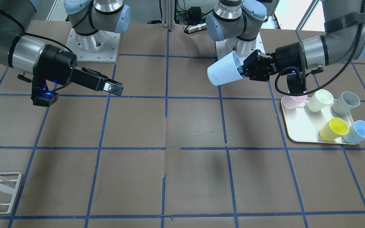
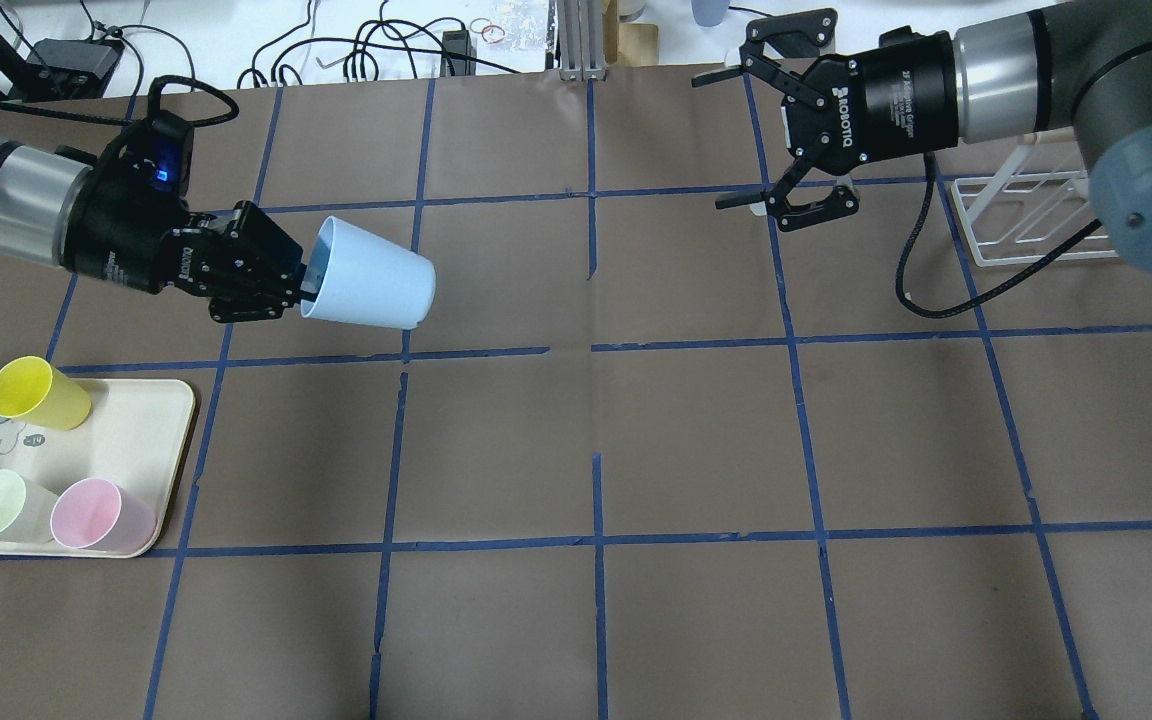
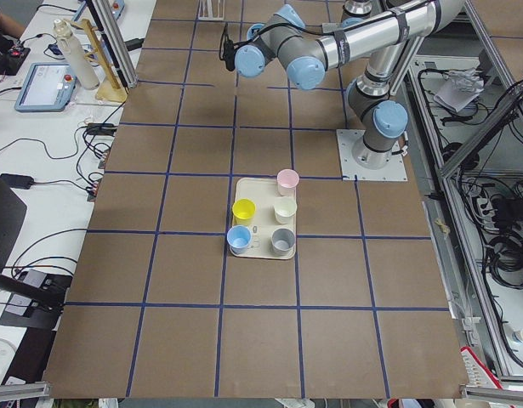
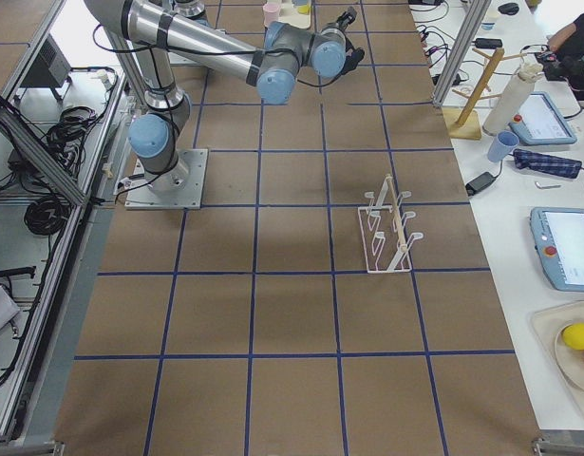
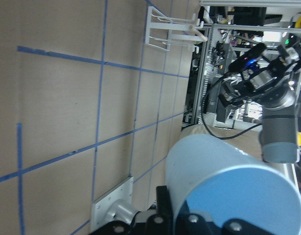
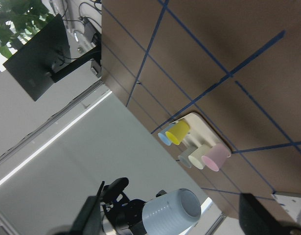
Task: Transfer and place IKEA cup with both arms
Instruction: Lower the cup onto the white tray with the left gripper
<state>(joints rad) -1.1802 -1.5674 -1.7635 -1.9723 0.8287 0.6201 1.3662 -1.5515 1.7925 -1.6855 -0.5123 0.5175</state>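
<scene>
- The left gripper (image 2: 281, 272) is clamped on the rim of the small, plain light blue plastic IKEA cup (image 2: 371, 275).
- The cup lies on its side in the air. It is off the cream rectangular tray (image 2: 161, 440), on the tray's side toward the table's middle, with its base pointing away from the gripper.
- The right gripper (image 2: 733, 135) hangs with its fingers spread wide and nothing between them, well apart from the tray.
- Five cups stand upright on the tray: yellow (image 1: 334, 129), pink (image 1: 298, 98), pale green (image 1: 320, 100), grey (image 1: 345, 103) and a second blue cup (image 1: 358, 132).
- A white wire rack (image 2: 1026, 215) sits at the table end opposite the tray.
</scene>
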